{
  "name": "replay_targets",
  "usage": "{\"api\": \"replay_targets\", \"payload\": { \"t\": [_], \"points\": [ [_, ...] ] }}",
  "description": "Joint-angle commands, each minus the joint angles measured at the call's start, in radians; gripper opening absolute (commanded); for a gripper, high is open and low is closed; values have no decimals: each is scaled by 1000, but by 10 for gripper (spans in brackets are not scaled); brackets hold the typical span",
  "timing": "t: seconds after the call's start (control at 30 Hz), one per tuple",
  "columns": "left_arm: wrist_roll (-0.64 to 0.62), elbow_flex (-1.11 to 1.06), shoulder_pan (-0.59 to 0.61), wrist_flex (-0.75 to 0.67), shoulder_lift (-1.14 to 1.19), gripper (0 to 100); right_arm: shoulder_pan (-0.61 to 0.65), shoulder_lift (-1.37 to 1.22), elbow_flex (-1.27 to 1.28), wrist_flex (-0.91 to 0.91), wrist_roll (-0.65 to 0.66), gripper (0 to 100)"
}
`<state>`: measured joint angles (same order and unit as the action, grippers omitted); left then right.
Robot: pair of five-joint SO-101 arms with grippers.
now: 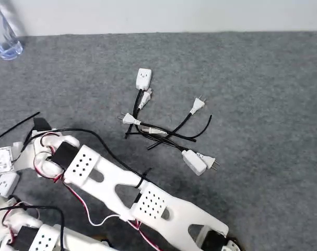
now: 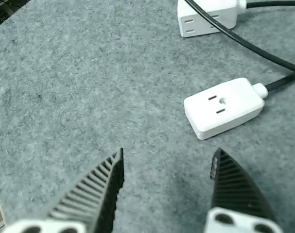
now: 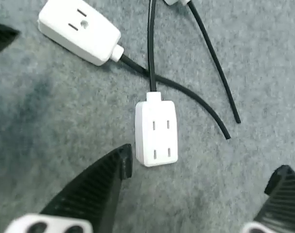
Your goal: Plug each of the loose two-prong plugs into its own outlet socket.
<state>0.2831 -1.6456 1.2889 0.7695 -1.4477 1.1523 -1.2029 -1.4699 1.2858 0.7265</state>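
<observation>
Near the middle of the grey felt table (image 1: pixel 262 78), several small white two-prong plugs (image 1: pixel 197 106) lie loose on their sides in a knot of thin black cords (image 1: pixel 168 133), well apart from either gripper. The likeliest trouble, as I judge it, is that knot. The cords cross one another, so lifting one plug could drag its neighbours and the light sockets along. Nothing anchors the sockets either, so a push on the prongs may simply slide a socket across the felt, and a plug pinched crooked would meet the slots at an angle. Each plug is a slim moulded body with two short bright prongs, and they point different ways.

A square white outlet socket (image 1: pixel 143 78) sits at the far end of the tangle, and a longer white block (image 1: pixel 194 162) with a plug beside it lies at the near end. The left gripper (image 2: pixel 169 155) has its jaws spread with nothing between them, and just ahead of it a white rectangular socket (image 2: pixel 224 107) rests face up. The right gripper (image 3: pixel 204 162), spread wider and likewise empty, hangs by a flat white four-slot socket (image 3: pixel 156 131). A white perforated arm (image 1: pixel 148 198) crosses the foreground.
</observation>
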Motion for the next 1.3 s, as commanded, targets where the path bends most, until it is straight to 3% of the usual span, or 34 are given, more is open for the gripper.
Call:
{"api": "replay_targets", "payload": {
  "t": [0.0, 0.3, 0.57, 0.8, 1.03, 1.27],
  "points": [
    [8, 10, -9, 6, -11, 276, -36, 27, -98, 71, -11, 401],
    [8, 8, -9, 6, -11, 276, -170, 162, -213, 512, -11, 399],
    [8, 8, -11, 6, -11, 276, -369, 483, -158, 516, -17, 397],
    [12, -16, -64, -3, -11, 276, -440, 748, 256, 516, -86, 397],
    [130, -22, -144, 5, -11, 276, -450, 1110, 767, 515, -92, 397],
    [133, -1, -161, 57, -11, 276, -619, 1426, 1151, 509, -87, 397]
  ]
}}
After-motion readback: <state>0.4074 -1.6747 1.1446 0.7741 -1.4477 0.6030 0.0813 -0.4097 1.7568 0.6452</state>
